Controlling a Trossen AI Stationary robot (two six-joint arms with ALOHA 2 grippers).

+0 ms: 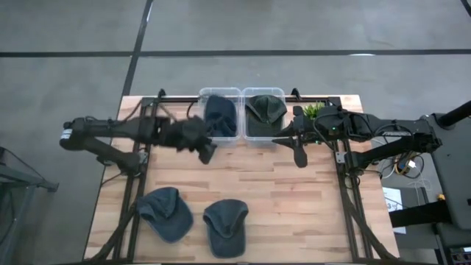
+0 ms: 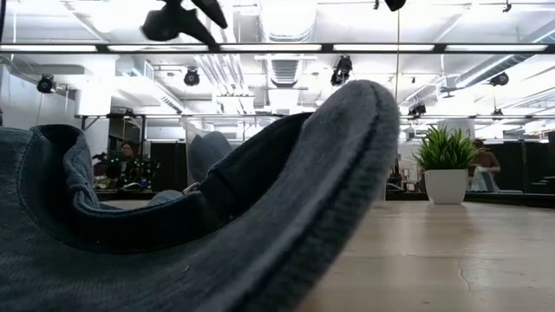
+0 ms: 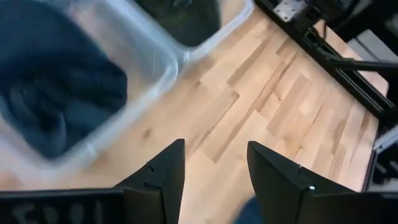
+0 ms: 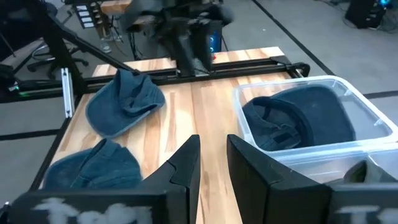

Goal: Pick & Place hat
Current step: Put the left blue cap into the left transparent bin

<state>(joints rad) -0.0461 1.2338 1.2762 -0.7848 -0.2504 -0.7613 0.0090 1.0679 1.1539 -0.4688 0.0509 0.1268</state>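
- The left clear plastic bin (image 1: pixel 220 118) holds a crumpled dark blue fabric cap (image 3: pixel 59 99), just ahead of the left gripper (image 3: pixel 214 180), whose fingers stand parted and empty.
- The right clear plastic bin (image 1: pixel 265 118) holds a dark green cap (image 1: pixel 266 108).
- The right gripper (image 4: pixel 213 163), fingers slightly apart, holds nothing.
- Two more blue-grey caps (image 1: pixel 166 213) (image 1: pixel 225 227) lie on the light wooden table (image 1: pixel 294 213).

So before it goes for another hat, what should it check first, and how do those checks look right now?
1. Left gripper empty and open: ok.
2. Right gripper empty and open: ok.
3. Hats left to pick: ok, left hat and right hat lie near the table's front edge.
4. Left bin has room: cannot tell, a dark hat fills much of it.
5. Arms apart from each other: ok.
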